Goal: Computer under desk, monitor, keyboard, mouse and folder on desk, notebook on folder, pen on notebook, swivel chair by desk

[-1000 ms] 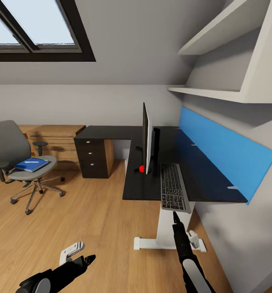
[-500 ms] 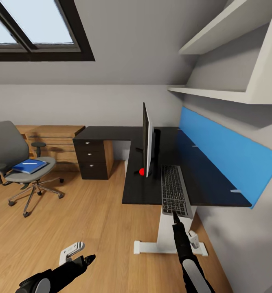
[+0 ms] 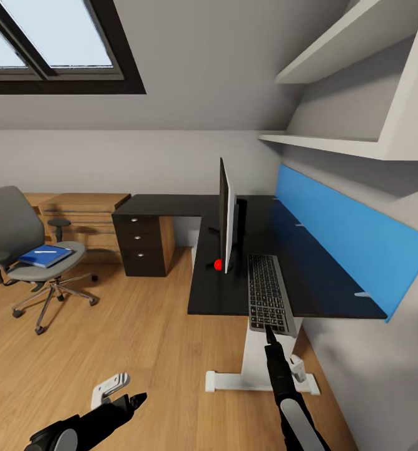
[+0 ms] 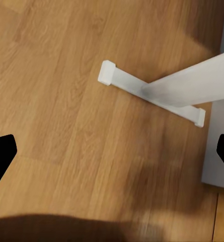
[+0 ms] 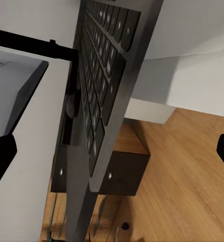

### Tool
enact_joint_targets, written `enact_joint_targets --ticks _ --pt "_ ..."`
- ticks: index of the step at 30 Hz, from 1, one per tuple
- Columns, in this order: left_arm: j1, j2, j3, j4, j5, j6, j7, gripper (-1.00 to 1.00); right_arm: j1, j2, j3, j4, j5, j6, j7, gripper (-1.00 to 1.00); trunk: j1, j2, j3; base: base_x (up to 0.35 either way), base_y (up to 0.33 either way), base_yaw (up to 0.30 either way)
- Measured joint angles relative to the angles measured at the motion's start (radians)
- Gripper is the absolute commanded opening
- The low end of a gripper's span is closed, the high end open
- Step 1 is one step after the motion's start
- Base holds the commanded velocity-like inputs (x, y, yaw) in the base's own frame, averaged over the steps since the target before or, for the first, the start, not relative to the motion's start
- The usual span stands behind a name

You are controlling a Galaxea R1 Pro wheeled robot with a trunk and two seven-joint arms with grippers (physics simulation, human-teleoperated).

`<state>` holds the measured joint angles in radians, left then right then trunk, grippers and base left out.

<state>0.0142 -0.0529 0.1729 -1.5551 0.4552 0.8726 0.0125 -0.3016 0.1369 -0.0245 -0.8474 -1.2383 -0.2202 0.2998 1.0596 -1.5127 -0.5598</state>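
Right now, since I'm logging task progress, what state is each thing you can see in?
monitor: upright on the desk.
keyboard: flat on the desk beside the monitor, near end overhanging the edge.
notebook: lying on the swivel chair seat.
pen: lying on the notebook.
swivel chair: standing apart from the desk.
desk drawers: closed.
left gripper: open, empty.
right gripper: open, at the keyboard's near end.

Both arms are glossy black with pale grey panels set into their upper casings. The left arm (image 3: 87, 423), at seven o'clock in the head view, tapers to a slim black tip, with a white bracket-like piece just above it. The right arm (image 3: 284, 388), at five o'clock, narrows to a thin black point.
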Motion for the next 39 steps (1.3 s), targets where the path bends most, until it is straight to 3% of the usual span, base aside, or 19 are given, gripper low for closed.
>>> enact_joint_targets --ticks 39 --pt "0.0 0.001 0.003 0.031 0.0 0.0 0.0 1.0 0.0 -0.001 -0.003 0.036 0.002 -0.007 -0.001 1.0 0.0 0.0 0.0 0.062 0.0 0.0"
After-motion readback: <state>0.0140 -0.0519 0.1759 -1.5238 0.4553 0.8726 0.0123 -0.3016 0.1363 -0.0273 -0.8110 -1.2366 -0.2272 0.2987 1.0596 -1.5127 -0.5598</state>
